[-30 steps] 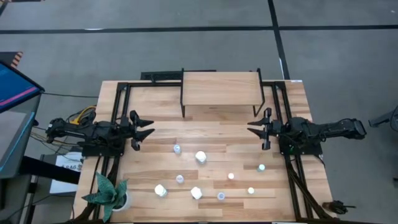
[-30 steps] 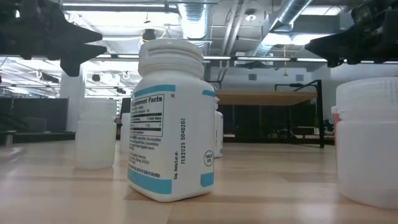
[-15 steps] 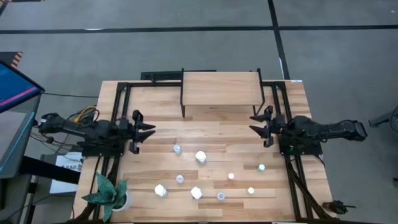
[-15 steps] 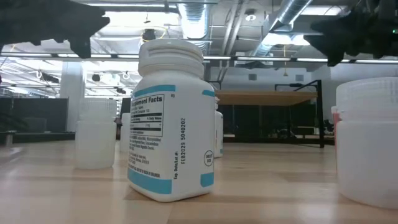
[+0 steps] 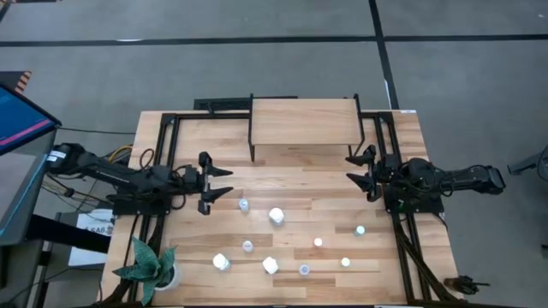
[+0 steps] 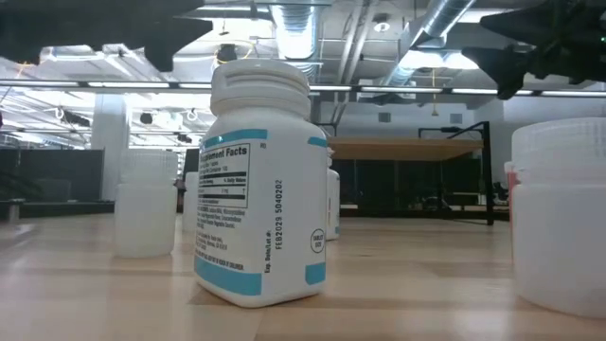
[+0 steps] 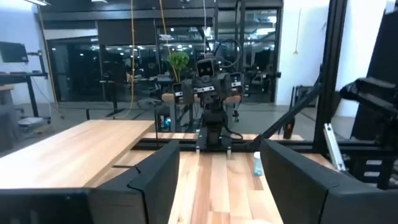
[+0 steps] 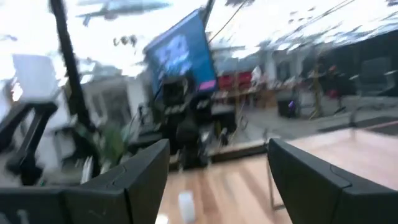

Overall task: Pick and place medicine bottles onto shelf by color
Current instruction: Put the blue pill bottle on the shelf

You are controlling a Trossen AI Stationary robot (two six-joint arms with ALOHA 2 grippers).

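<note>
Looming bottle [image 6: 258,180] hiding the table behind, both tools cropped overhead

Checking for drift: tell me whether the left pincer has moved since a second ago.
Yes. The left pincer has reached inward across the table, toward the small light-wood shelf.

Even, bright overhead light fills the high view; the table [image 5: 291,205] reads sharp and shadows under the shelf [image 5: 304,120] are short and soft. In the low view, ceiling strip lights glare white behind the dark, silhouetted arms, the nearest bottle [image 6: 258,185] is crisp, and the bottle at the edge [image 6: 561,213] is soft and cut off. The left wrist view is dim but clear, with reflections on dark windows beyond the left gripper [image 7: 217,180]. The right wrist view is smeared with motion blur and blown-out white above the right gripper [image 8: 217,180].
</note>
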